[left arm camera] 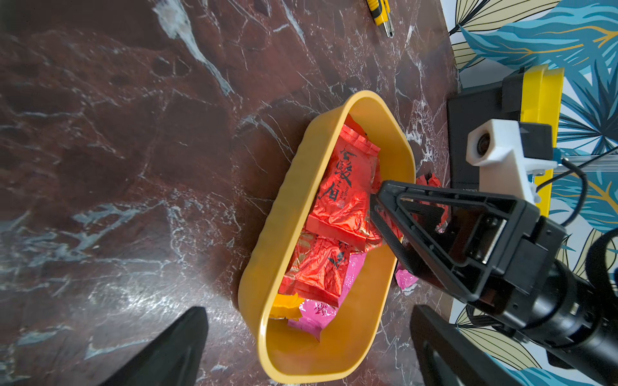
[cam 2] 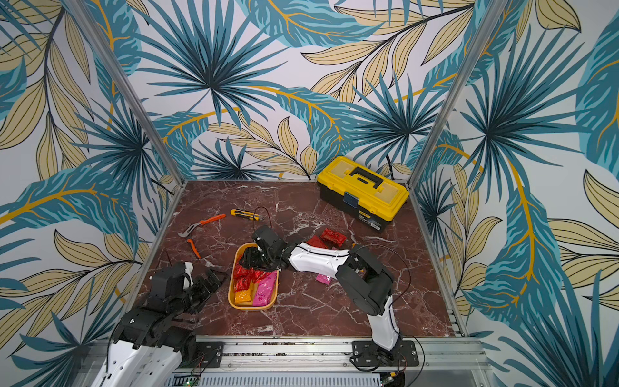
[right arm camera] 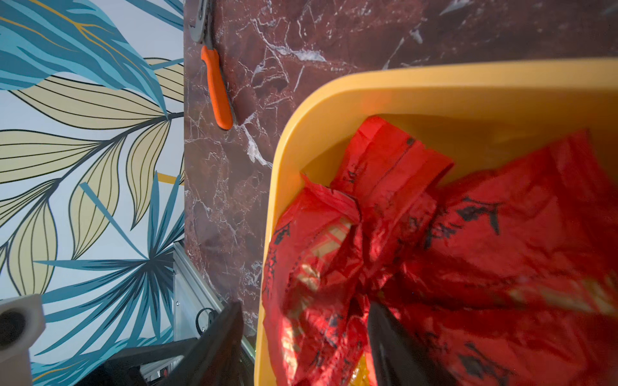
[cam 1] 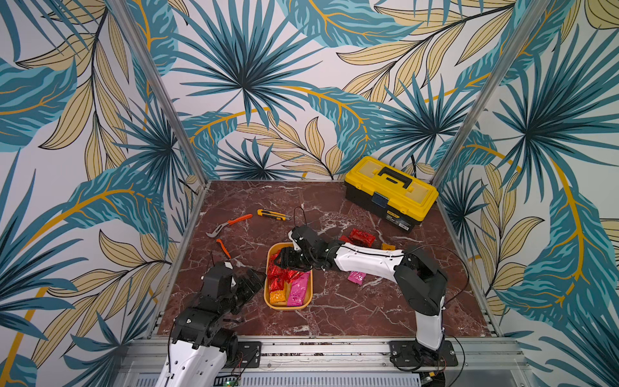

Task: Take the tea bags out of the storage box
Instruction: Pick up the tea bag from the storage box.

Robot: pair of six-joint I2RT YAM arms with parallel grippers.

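Where my right arm leans across the table, right gripper point(cam 1: 289, 259): I see it nose-down over the far end of the storage box point(cam 1: 288, 307), jaws parted with nothing clamped between them; in its wrist view one finger stands outside the box wall and the other is down among the red tea bags point(right arm camera: 468, 250), though I cannot tell whether it touches them
left gripper point(cam 1: 253, 279): spread wide and empty, hanging just beside the box's left long wall, pointed at it but apart from it
storage box: flat on the marble table point(cam 1: 335, 311), a little left of centre, its long side running away from me
inside the box: crumpled red tea bags piled from the far end to the middle; a pink tea bag point(cam 1: 298, 289) and an orange-yellow tea bag point(cam 1: 278, 297) side by side at the near end, the pink one on the right
out of the box: loose red tea bags point(cam 1: 362, 237) on the table behind my right forearm, a second pink tea bag point(cam 1: 356, 277) just on the forearm's near side, an orange-yellow scrap point(cam 1: 388, 247) peeking over the arm, mostly hidden
toolbox point(cam 1: 390, 191): shut, in the far right corner, well apart from the box
utility knife point(cam 1: 273, 215): on the table beyond the box
pliers point(cam 1: 231, 223): orange handles spread, left of the knife, near the table's left edge
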